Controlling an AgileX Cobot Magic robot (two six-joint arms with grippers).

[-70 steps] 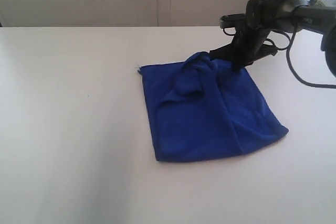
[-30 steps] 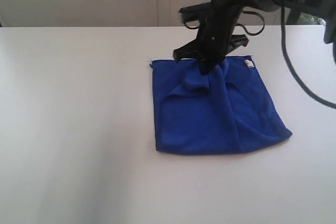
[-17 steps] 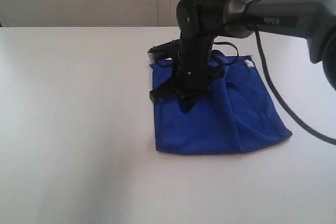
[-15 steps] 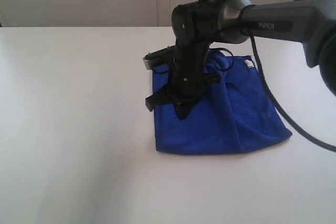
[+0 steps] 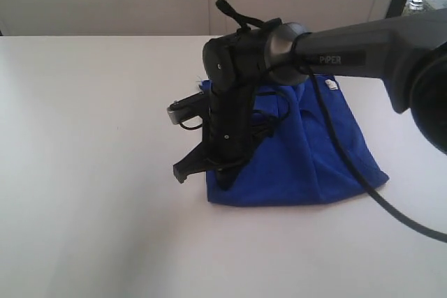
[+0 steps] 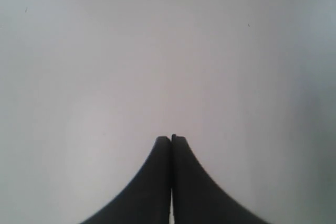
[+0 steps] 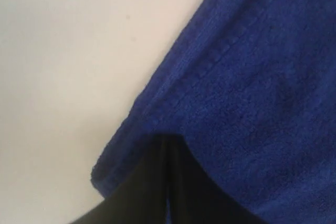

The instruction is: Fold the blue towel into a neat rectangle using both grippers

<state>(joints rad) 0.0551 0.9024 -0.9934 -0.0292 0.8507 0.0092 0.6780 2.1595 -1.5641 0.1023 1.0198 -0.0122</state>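
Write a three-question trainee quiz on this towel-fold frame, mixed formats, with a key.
1. True or false: the left claw is shut over bare table, with no cloth in its view.
2. Pick one: the right claw has its tips A) at an edge of the blue towel, B) on the label, C) over bare table well away from the cloth.
3. Fill in: in the exterior view, the white label sits at the towel's ____ corner.

Key: 1 true; 2 A; 3 far right.
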